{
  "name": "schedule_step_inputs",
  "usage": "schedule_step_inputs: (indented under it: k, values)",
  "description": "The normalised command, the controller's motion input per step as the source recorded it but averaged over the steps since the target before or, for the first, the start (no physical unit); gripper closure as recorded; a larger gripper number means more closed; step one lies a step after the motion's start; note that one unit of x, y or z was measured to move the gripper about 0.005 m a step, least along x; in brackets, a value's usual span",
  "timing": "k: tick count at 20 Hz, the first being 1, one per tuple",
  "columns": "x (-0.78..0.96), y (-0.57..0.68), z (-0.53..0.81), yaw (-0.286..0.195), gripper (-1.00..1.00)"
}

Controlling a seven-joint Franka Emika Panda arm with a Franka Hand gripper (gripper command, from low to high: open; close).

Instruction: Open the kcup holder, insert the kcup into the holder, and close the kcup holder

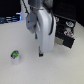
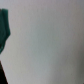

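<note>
The white Franka arm's gripper (image 1: 41,52) hangs low over the pale table (image 1: 35,72), its dark fingertips just above the surface near the middle of the exterior view. The picture is too blurred to tell whether the fingers are spread or pressed together, and nothing can be seen between them. In the wrist view only a dark teal-black edge of one finger (image 2: 4,31) shows against the plain pale tabletop, which fills the rest of the frame.

From the gripper, the small white cup-shaped kcup with a green top (image 1: 15,55) stands on the table at about 9 o'clock, well apart from the fingers. The black boxy kcup holder (image 1: 65,35) sits at about 2 o'clock, beside the arm's white body, with pale-lidded pods (image 1: 68,23) visible on its upper part. Whether its drawer is pulled out cannot be told.
</note>
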Motion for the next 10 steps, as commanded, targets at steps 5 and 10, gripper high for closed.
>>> schedule_step_inputs:
  k: [5,10]
  values:
    - [-0.34,-0.51,0.01,-0.248,-1.00]
    - [-0.32,-0.52,-0.02,-0.250,-1.00]
